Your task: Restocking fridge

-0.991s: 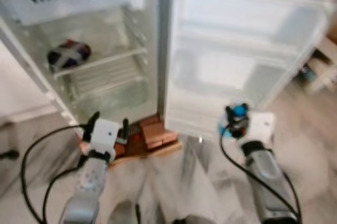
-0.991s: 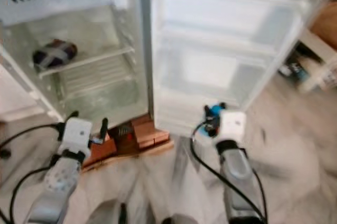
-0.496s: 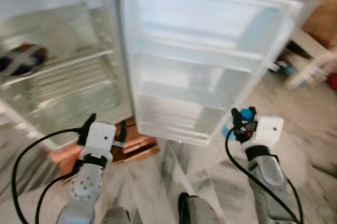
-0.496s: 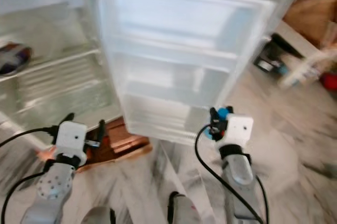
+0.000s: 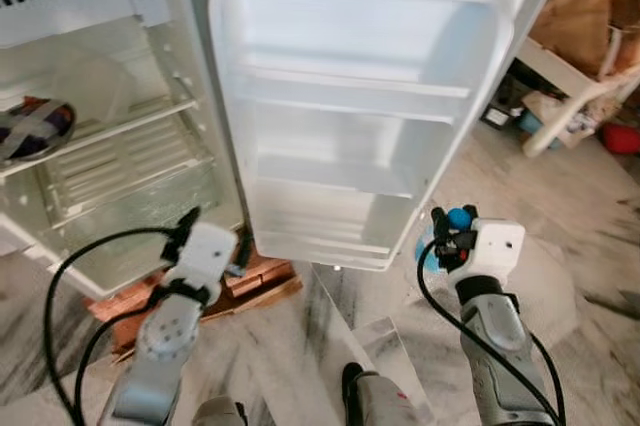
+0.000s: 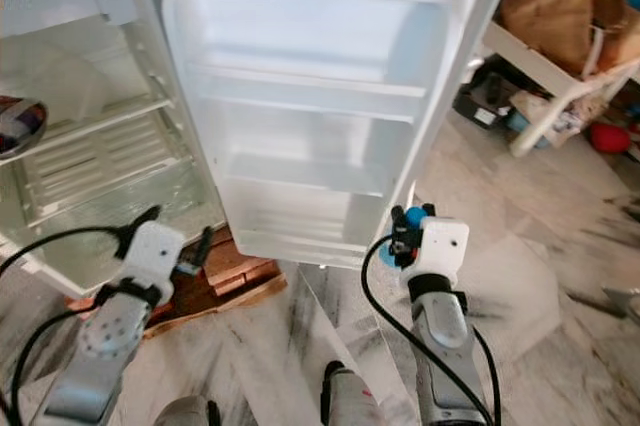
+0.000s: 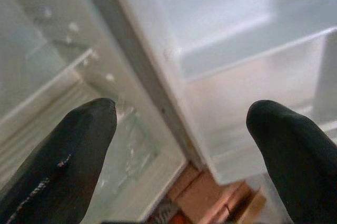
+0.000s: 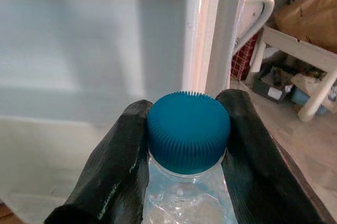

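Up close, right gripper clamps a blue-capped bottle; left gripper gapes by the fridge.

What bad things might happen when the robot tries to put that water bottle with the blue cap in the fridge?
The right gripper pinches the bottle only around its blue cap, so it might swing or slip. The door shelves sit close ahead, so the bottle could bump a shelf rim. The left gripper hangs open near the door edge and might knock it.

A lived-in home: an open white fridge stands on bricks over a marble floor, clutter on a shelf nearby.
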